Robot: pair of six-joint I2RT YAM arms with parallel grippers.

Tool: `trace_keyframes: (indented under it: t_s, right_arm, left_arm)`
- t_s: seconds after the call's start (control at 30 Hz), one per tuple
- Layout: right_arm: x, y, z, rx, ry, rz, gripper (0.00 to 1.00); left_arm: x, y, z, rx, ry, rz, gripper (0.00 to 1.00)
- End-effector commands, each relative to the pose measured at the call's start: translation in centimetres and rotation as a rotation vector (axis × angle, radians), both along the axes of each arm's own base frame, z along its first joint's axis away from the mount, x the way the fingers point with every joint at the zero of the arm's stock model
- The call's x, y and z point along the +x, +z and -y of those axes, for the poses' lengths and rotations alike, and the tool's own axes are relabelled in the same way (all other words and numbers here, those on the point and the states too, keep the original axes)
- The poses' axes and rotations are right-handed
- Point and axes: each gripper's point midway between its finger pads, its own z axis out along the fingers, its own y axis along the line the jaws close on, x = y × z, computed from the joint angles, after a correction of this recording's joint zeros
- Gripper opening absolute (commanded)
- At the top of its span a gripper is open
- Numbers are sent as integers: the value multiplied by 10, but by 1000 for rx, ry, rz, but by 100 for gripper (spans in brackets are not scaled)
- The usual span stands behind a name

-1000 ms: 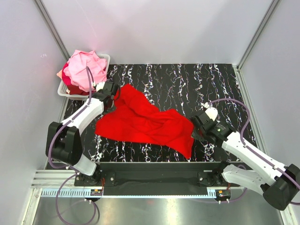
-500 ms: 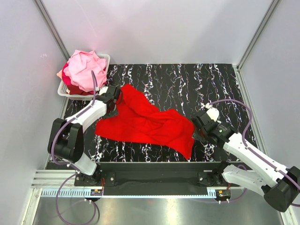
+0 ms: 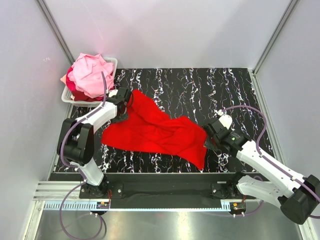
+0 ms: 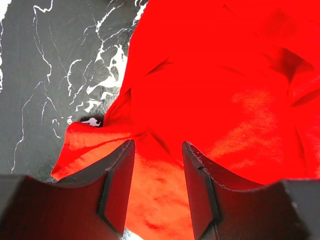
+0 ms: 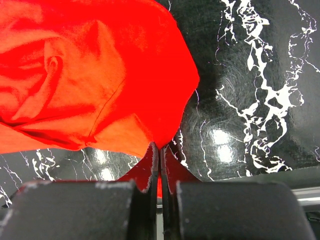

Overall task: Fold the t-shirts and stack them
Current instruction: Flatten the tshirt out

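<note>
Left pincer (image 4: 158, 146) has edged onto a far corner of the red shirt (image 3: 150, 127), gaping, empty; right pincer (image 5: 160, 150) clamps its hem; spreading likely next

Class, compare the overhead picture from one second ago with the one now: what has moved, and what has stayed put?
The left gripper slid right, onto the red t-shirt's far left corner, its elbow swinging inward; its jaws are open over the cloth. Unchanged: the right gripper pinching the shirt's right edge, the shirt's lie, the basket.
</note>
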Motion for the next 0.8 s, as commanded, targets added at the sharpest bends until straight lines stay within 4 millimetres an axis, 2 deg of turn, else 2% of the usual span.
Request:
trace_keyframes:
  t_s: [0.0, 0.4, 0.77]
  right_arm:
    - [6, 1, 1, -1, -8, 23, 0]
    - [5, -4, 1, -4, -9, 17, 0]
    - [4, -6, 1, -6, -9, 11, 0]
  left_arm:
    - [17, 12, -1, 25, 13, 55, 47]
    - [12, 11, -9, 62, 28, 55, 38]
    - [6, 11, -14, 72, 39, 57, 18]
